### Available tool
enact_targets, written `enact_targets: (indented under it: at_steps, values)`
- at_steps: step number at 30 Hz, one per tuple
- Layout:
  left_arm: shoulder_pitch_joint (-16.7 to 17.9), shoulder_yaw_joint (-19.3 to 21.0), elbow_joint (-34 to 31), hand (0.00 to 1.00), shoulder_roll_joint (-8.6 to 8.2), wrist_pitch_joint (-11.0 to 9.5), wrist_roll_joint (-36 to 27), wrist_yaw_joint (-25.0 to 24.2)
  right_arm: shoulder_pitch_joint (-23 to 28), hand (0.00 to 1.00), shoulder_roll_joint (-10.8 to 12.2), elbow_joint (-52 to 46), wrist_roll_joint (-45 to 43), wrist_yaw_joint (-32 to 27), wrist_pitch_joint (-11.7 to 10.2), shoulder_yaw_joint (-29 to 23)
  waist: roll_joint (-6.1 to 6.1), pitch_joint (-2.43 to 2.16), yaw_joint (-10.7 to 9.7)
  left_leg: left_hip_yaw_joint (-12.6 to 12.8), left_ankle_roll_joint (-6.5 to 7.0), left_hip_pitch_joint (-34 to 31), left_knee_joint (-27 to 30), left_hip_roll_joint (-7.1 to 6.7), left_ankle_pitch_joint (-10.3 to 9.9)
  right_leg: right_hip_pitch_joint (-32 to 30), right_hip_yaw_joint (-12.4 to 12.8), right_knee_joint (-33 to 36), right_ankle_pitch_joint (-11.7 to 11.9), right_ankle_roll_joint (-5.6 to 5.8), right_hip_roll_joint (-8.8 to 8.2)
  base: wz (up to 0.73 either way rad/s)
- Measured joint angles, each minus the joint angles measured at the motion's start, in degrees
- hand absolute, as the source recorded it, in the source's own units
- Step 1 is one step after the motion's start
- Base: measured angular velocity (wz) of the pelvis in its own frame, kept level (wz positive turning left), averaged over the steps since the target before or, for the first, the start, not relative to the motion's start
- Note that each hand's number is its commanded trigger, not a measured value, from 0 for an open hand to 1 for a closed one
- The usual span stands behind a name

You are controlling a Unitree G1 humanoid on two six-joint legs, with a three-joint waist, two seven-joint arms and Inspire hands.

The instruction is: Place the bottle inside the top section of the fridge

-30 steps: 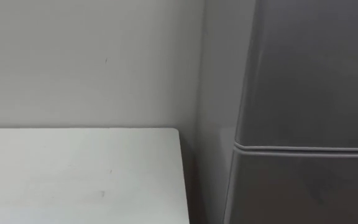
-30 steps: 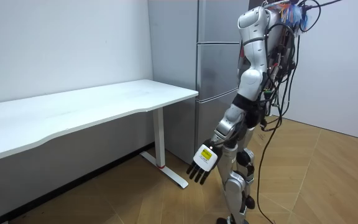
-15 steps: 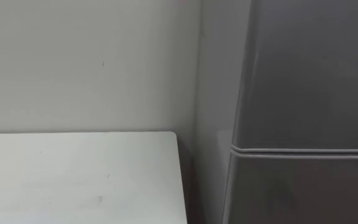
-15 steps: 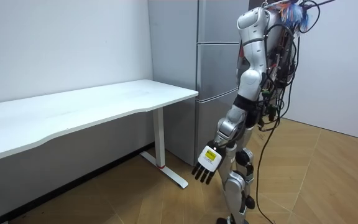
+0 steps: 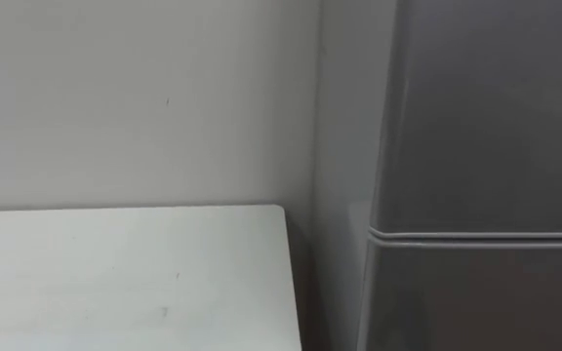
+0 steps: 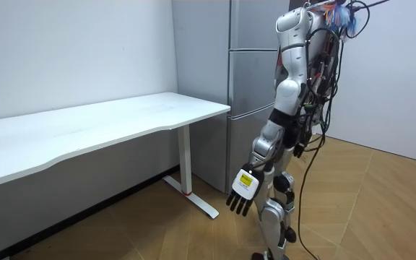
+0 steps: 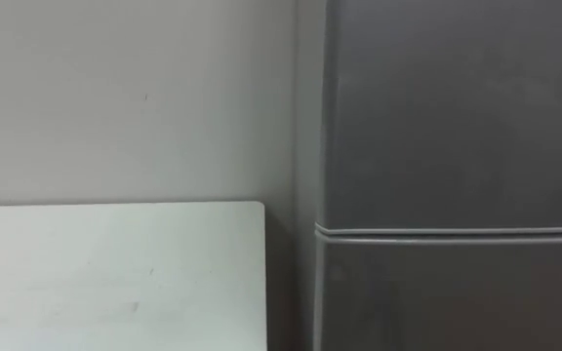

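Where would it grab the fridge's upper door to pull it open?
No handle shows on the flat front of the upper door. Best guess: hook fingers under its bottom edge at the seam, or behind its rounded left edge, coming from the table side. Which side hinges cannot be told.

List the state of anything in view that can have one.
fridge: all doors shut.
left hand: open, fingers straight, hanging at the robot's side, holding nothing.
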Motion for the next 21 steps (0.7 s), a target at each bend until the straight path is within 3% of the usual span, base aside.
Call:
enact_targets:
  at_steps: [9,21]
  values:
    - [-2.4,0.0,1.46,0.0,0.19,1.69,1.37,-0.01,-1.05,0.0,-1.28,0.84,-0.4,5.52,2.19,0.61,0.07,0.16,0.97,-0.38,0.0,-1.09,0.55,0.04,0.0,-0.43,-0.31,0.09,-0.02,-0.03,-0.04,0.01]
    - [-3.04,-0.04,1.71,0.0,0.29,2.04,3.29,-0.01,-1.26,0.0,-1.09,0.93,-2.87,7.38,2.36,0.6,-0.81,0.27,0.94,-0.76,0.0,-1.7,1.61,0.04,0.0,-0.08,-1.43,-0.74,-0.03,-0.02,-0.32,0.04]
